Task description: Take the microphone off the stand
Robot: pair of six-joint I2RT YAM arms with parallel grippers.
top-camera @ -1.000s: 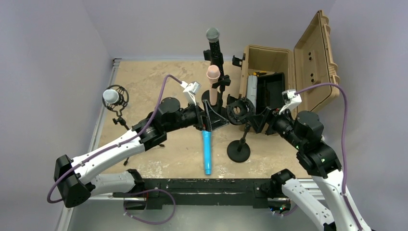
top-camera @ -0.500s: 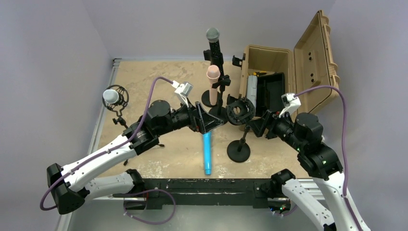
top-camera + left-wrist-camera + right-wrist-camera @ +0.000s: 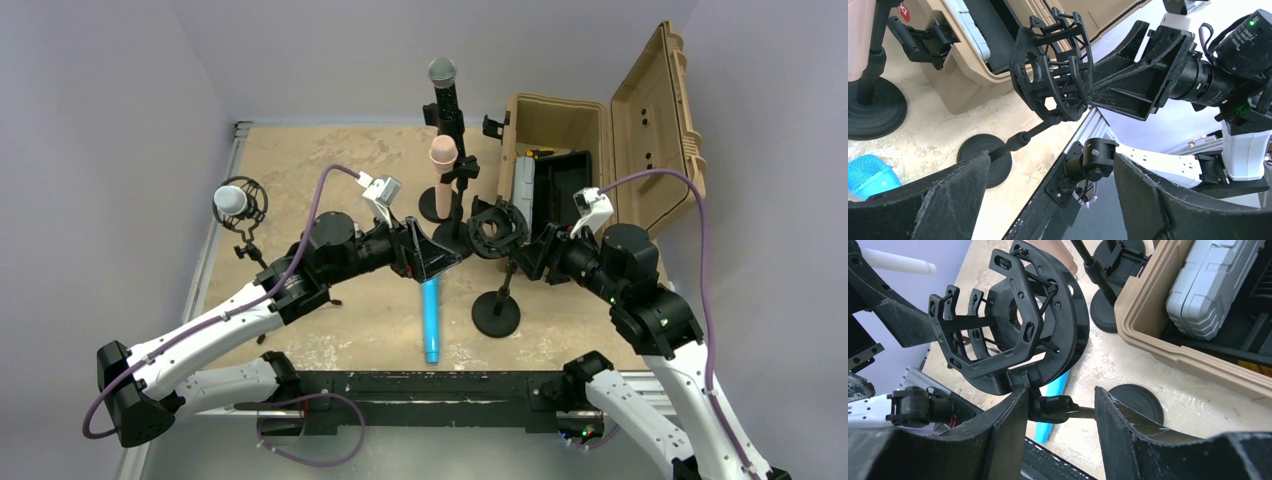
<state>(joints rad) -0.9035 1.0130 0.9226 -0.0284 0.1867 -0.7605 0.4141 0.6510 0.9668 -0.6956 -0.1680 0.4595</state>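
Observation:
A blue microphone lies flat on the table, also showing in the left wrist view and the right wrist view. The black stand's empty shock mount leans above its round base. My left gripper is open and empty, just left of the mount and above the blue microphone. My right gripper straddles the stand's neck joint under the mount. The joint rests against one finger with a gap to the other.
A silver microphone on a small stand is at the left. A black microphone and a pink one stand upright at the back centre. An open tan case holding a grey box sits at the back right.
My left arm has drawn back only slightly to the left, staying open. My right wrist has turned slightly, while the stand's mount has stayed in about the same place. The blue microphone has not moved.

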